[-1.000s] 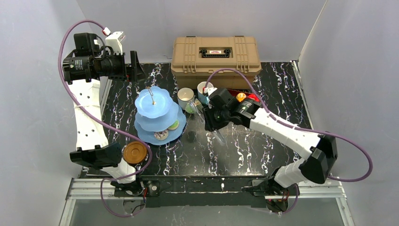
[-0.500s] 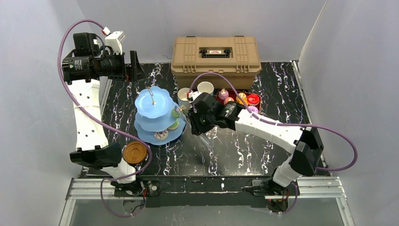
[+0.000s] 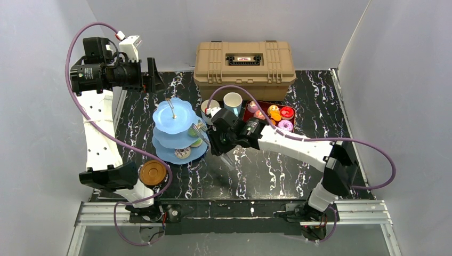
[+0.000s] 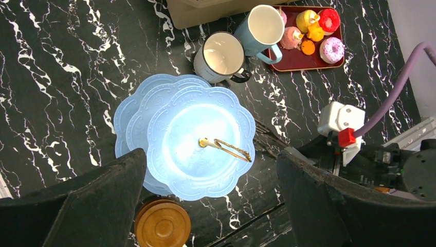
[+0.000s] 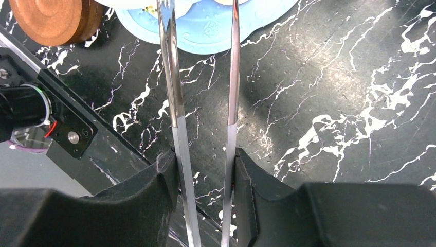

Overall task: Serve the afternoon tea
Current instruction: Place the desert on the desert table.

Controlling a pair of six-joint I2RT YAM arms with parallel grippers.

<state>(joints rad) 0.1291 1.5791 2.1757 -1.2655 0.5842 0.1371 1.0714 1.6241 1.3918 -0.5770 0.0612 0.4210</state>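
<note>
The light-blue three-tier cake stand (image 3: 173, 125) (image 4: 200, 139) stands at the table's left, with small treats (image 3: 183, 153) on its lowest tier. My right gripper (image 3: 216, 137) (image 5: 205, 164) is shut on metal tongs (image 5: 172, 77), whose tips reach over the stand's middle tier; what they carry is hidden. My left gripper (image 3: 153, 74) (image 4: 212, 164) hangs open high above the stand. The white mug (image 4: 222, 54) and the light-blue mug (image 3: 233, 101) (image 4: 262, 28) stand behind the stand. Stacked brown saucers (image 3: 152, 173) (image 4: 162, 224) (image 5: 54, 18) sit at the front left. Toy donuts (image 3: 281, 125) (image 4: 331, 50) lie further right.
A tan toolbox (image 3: 245, 61) sits at the back edge. The dark-red tray (image 3: 250, 109) (image 4: 308, 60) under the toy cakes lies right of the mugs. The right arm stretches across the middle of the black marble table (image 3: 277, 165). Grey walls close in on both sides.
My right arm has swung left from in front of the tray to the cake stand, with the tongs in its grip. The left arm has not moved.
</note>
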